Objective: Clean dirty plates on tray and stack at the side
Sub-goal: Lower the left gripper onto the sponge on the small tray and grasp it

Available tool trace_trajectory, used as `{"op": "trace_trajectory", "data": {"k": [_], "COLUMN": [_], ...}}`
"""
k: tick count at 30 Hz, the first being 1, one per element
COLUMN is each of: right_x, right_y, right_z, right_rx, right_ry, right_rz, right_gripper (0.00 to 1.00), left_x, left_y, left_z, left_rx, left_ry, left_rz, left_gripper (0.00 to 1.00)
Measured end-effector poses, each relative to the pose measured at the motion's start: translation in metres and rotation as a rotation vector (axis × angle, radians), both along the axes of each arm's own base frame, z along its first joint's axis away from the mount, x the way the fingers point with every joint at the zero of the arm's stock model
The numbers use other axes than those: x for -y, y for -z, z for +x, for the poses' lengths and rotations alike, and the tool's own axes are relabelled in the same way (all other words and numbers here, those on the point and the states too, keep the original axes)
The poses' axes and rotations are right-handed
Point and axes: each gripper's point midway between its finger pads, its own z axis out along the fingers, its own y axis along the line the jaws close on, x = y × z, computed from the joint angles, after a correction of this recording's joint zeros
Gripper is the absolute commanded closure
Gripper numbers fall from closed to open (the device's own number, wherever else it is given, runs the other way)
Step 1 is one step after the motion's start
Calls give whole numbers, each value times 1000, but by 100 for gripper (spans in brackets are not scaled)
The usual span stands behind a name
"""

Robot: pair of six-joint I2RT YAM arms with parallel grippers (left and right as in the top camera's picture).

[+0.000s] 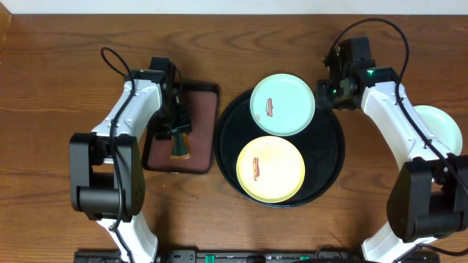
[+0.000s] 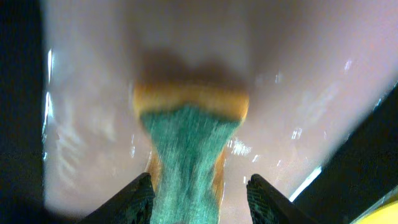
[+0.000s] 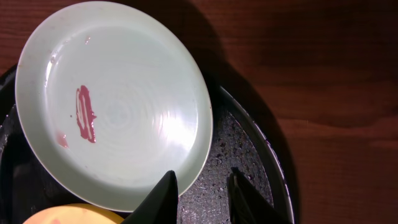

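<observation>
Left fingers point(image 2: 130, 202) stand released astride the green sponge point(image 2: 186, 168) on the brown tray point(image 2: 93, 93). Right fingers point(image 3: 163, 199), parted and empty, hover at the rim of the mint plate point(image 3: 118, 106) over the black tray point(image 3: 249, 146). Overhead, the yellow plate point(image 1: 281, 179) shares that tray (both smeared).

From above, soft even light falls on the black tray point(image 1: 327, 150), all sharp, with faint shadows on the table point(image 1: 44, 109) around it. Left of the black tray, the left wrist view is strongly blurred: the sponge point(image 2: 186, 155) is out of focus, with white glints beside it and dark corners. On the black tray, the mint plate point(image 3: 118, 99) is sharp with a white sheen; the table beyond is dim.
</observation>
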Motion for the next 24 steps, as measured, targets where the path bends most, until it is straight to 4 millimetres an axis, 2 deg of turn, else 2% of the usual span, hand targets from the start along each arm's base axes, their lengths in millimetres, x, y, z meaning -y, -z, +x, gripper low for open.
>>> {"op": "trace_trajectory", "data": {"k": [6, 9, 14, 16, 20, 24], "right_x": [0, 0, 0, 0, 0, 0], "right_y": [0, 0, 0, 0, 0, 0], "right_z": [0, 0, 0, 0, 0, 0], "right_rx": [0, 0, 0, 0, 0, 0], "right_ry": [0, 0, 0, 0, 0, 0], "right_rz": [0, 0, 0, 0, 0, 0], "right_gripper": [73, 73, 73, 73, 73, 73], "left_x": [0, 2, 5, 5, 5, 5], "left_y": [-2, 12, 33, 38, 38, 34], "left_z": [-26, -34, -41, -40, -34, -37], "left_rx": [-99, -108, -97, -77, -33, -52], "left_ry": [2, 12, 23, 20, 20, 24], "left_rz": [5, 6, 6, 5, 0, 2], "left_gripper": [50, 51, 71, 92, 93, 92]}}
